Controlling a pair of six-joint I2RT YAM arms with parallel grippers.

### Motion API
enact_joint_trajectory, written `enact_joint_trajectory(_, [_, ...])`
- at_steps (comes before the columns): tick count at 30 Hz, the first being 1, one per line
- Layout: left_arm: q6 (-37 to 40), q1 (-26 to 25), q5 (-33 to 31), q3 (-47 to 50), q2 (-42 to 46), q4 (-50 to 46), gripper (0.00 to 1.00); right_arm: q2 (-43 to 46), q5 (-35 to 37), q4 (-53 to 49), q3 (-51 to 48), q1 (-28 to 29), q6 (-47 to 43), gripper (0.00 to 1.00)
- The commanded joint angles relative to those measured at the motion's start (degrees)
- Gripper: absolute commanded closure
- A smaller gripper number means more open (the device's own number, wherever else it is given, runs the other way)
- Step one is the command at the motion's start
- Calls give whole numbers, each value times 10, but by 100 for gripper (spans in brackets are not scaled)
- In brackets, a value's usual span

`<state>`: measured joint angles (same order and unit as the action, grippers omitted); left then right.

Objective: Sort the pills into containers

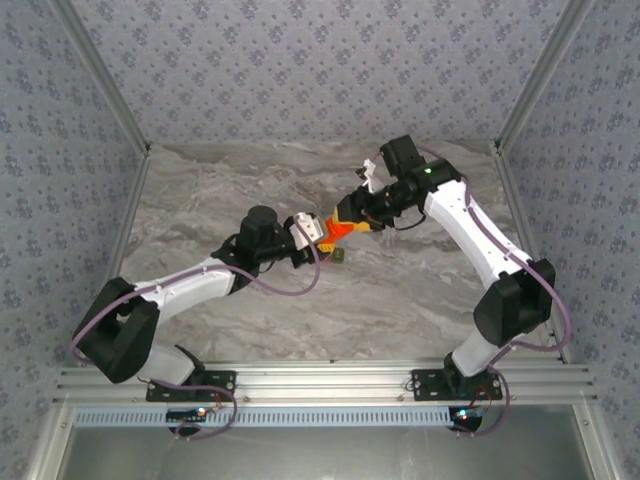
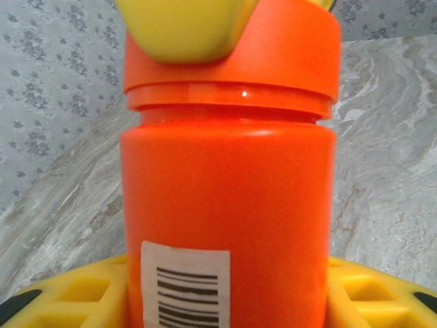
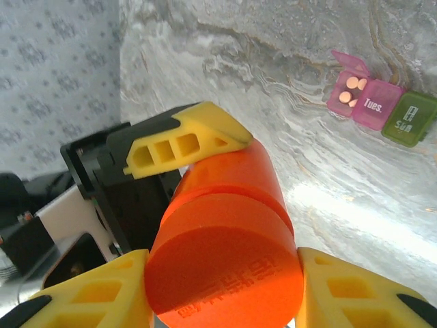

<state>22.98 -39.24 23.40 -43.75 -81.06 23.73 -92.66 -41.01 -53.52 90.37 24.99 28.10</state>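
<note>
An orange-red bottle (image 1: 343, 228) hangs above the table's middle, gripped from both ends. My left gripper (image 2: 229, 301) is shut on its body (image 2: 229, 198), level with a barcode label (image 2: 186, 287). The right gripper (image 3: 225, 287) is shut on the cap (image 3: 222, 266), a yellow finger (image 3: 345, 290) on each side. The containers (image 3: 382, 108) lie on the marble: an open pink compartment with round pills (image 3: 350, 90) in it, a shut pink one marked "Tues.", and a shut olive-green one. From above, the containers (image 1: 340, 257) sit just below the bottle.
The marble table (image 1: 400, 300) has patterned walls on three sides. A metal rail (image 1: 320, 385) with both arm bases runs along the near edge. The two arms (image 1: 200, 285) (image 1: 470, 230) reach in and meet at the centre.
</note>
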Motion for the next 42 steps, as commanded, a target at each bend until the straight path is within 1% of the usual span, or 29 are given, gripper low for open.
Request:
enact_joint_trajectory(1, [-2, -8, 4, -19, 22, 96, 100, 10, -99, 85, -16, 25, 110, 56])
enact_joint_trajectory(7, [-4, -8, 2, -15, 21, 92, 100, 26, -108, 101, -13, 2, 122, 39])
enact_joint_trajectory(9, [-8, -7, 2, -15, 20, 90, 100, 37, -108, 97, -16, -12, 110, 32])
enact_joint_trajectory(13, [-16, -6, 6, -17, 17, 87, 100, 63, -112, 95, -20, -47, 85, 13])
enact_joint_trajectory(15, [-21, -5, 8, -18, 14, 88, 100, 76, -111, 90, -19, -61, 56, 10])
enact_joint_trajectory(17, [-30, -4, 10, -20, 11, 90, 100, 84, -102, 82, -18, -73, 39, 11])
enact_joint_trajectory(18, [-34, -3, 13, -20, 10, 92, 100, 87, -86, 63, -12, -76, 17, 12])
enact_joint_trajectory(20, [-47, 0, 24, -23, 8, 95, 100, 88, -45, 8, 10, -78, -54, 16])
enact_joint_trajectory(23, [-66, 6, 44, -30, 6, 94, 100, 98, 14, -33, 21, -69, -168, 19])
enact_joint_trajectory(25, [-79, 11, 63, -35, 5, 93, 100, 108, 17, -25, 9, -63, -210, 19])
enact_joint_trajectory(29, [-110, 21, 105, -49, 1, 84, 100, 104, 31, -27, 22, -39, -245, 20])
enact_joint_trajectory(31, [-115, 22, 113, -52, 0, 80, 100, 97, 36, -30, 34, -27, -253, 20])
enact_joint_trajectory(36, [-118, 22, 120, -56, -3, 71, 100, 66, 47, -45, 66, -16, -257, 20])
enact_joint_trajectory(42, [-121, 22, 121, -56, -4, 70, 100, 50, 34, -47, 88, -7, -259, 21])
